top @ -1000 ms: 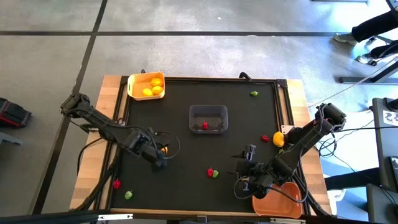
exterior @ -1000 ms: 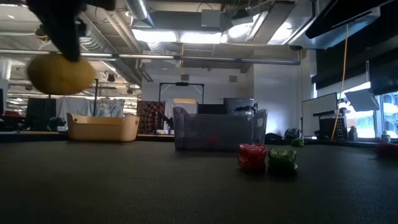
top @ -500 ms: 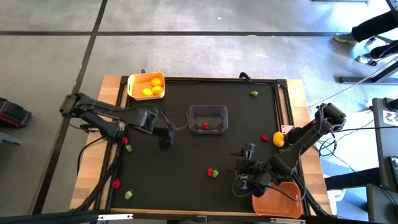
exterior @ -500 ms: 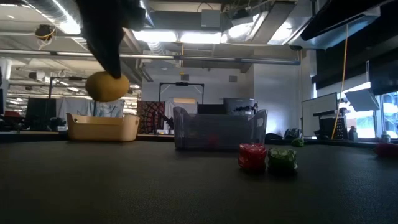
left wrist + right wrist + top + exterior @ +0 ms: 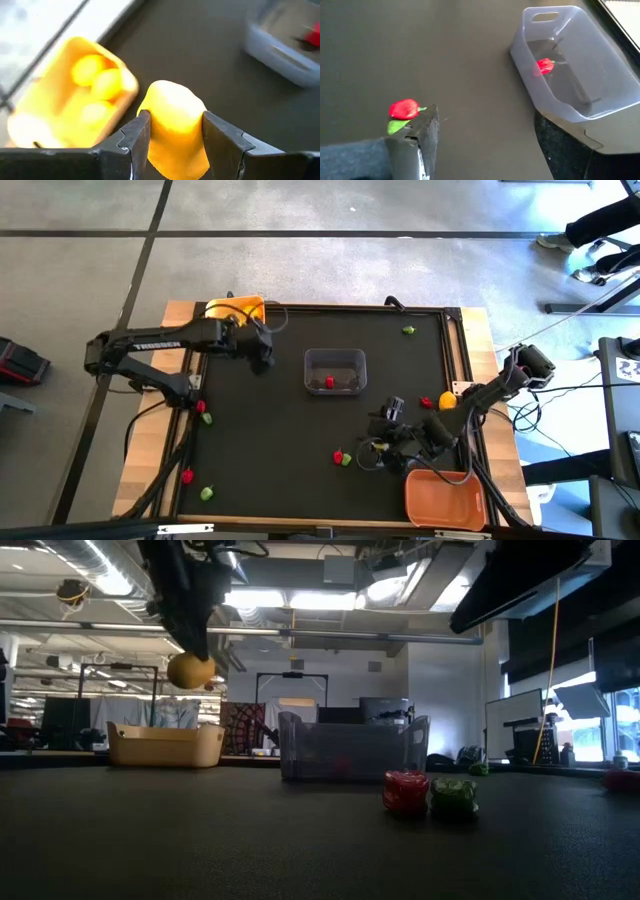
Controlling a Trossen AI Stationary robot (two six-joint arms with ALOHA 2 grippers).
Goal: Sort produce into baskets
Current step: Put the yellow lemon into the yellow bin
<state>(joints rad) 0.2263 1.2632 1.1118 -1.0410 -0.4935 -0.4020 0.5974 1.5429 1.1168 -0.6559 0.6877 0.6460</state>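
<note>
Gripping a yellow lemon-shaped fruit [image 5: 175,125] between its two fingers, the left gripper [image 5: 262,358] hangs above the mat beside the yellow basket [image 5: 232,308], which already holds similar fruits. The right gripper [image 5: 385,442], fingers spread with nothing between them, sits near a red piece [image 5: 404,108] and green piece [image 5: 396,127] lying together. The clear basket [image 5: 580,75] holds one red piece [image 5: 545,65]; the orange basket [image 5: 445,498] stands at the table's near right corner.

Left gripper [image 5: 172,132] clamped; right gripper [image 5: 385,442] spread wide
</note>
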